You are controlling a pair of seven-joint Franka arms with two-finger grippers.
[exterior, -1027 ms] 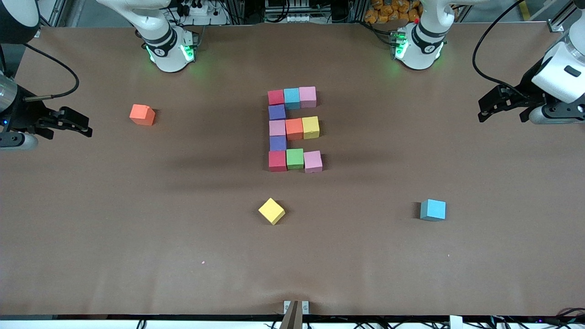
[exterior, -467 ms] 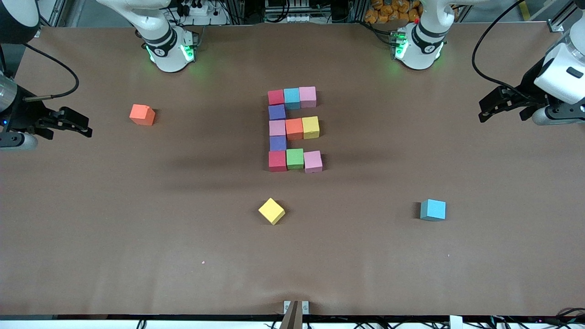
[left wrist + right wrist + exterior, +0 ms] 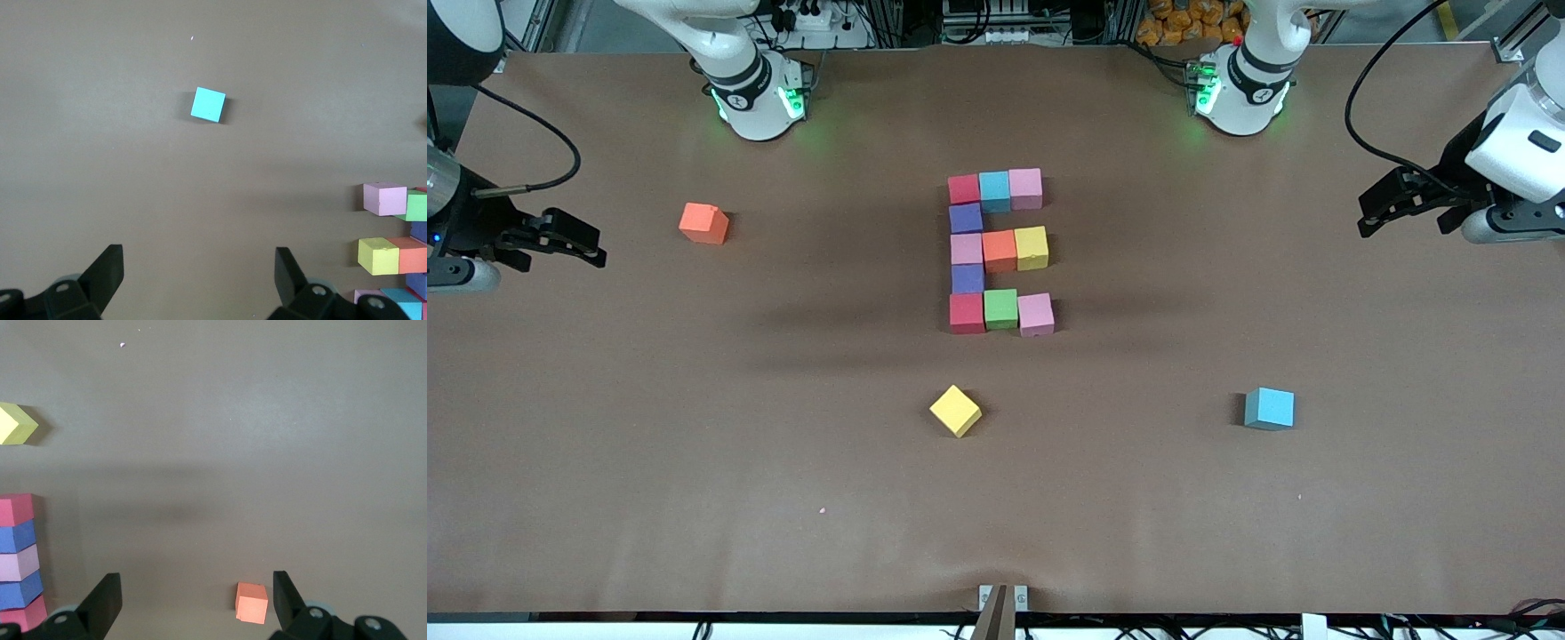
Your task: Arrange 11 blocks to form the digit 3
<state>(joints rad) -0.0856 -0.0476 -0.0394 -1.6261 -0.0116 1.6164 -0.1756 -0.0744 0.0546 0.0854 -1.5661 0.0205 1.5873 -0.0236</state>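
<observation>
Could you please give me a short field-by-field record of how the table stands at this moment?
figure: digit 3 mid-table, eleven blocks, three bars joined by one column
loose blocks: orange block toward the right arm's end; yellow block nearer the front camera than the figure; teal block toward the left arm's end
left end effector: open, empty, over the table edge at its own end
right end effector: open, empty, over the table edge at its own end
task state: figure looks complete

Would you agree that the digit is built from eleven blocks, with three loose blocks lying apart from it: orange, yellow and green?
Not quite: the third loose block is teal-blue, not green, as the front view shows. The digit holds eleven blocks; the orange and yellow ones lie apart.
</observation>
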